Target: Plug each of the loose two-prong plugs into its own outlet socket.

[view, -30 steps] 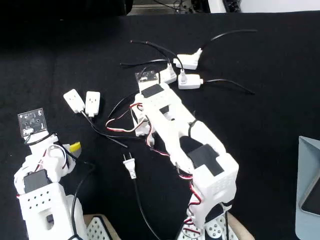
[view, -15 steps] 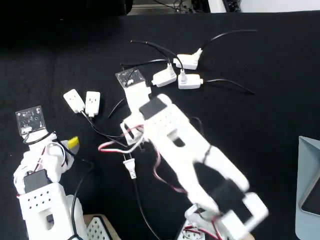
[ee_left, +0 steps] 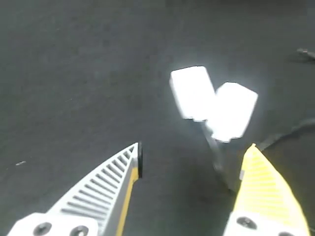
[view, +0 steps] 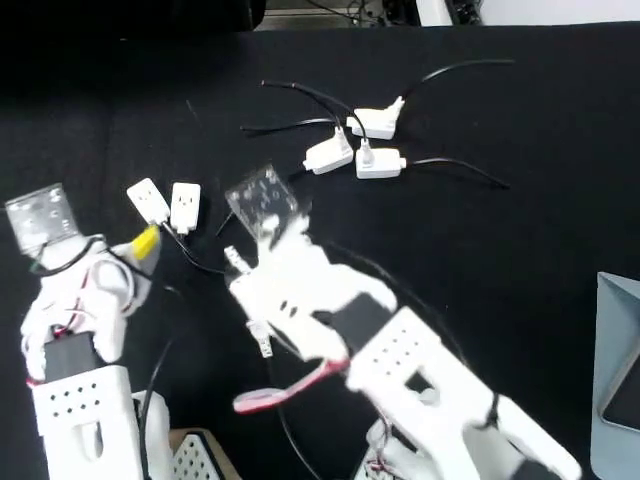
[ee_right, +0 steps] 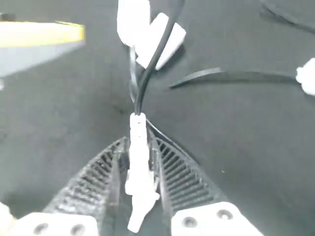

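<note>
Left of centre on the black counter point(view: 520, 230), right tool point(ee_right: 138, 142) clamped on the two-prong plug point(ee_right: 138, 169), plug lengthwise in the grip, cord point(ee_right: 147, 73) end leading toward the paired outlet sockets point(ee_left: 189, 93) just ahead; left tool point(ee_left: 194, 146) gaping wide, nearer them.

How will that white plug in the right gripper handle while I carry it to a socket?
The plug looks small and rigid, so it is probably light. The right gripper pinches it narrowly, so it may twist. Its black cord bends loosely toward the sockets, so it will likely trail floppily and could nudge them.
</note>
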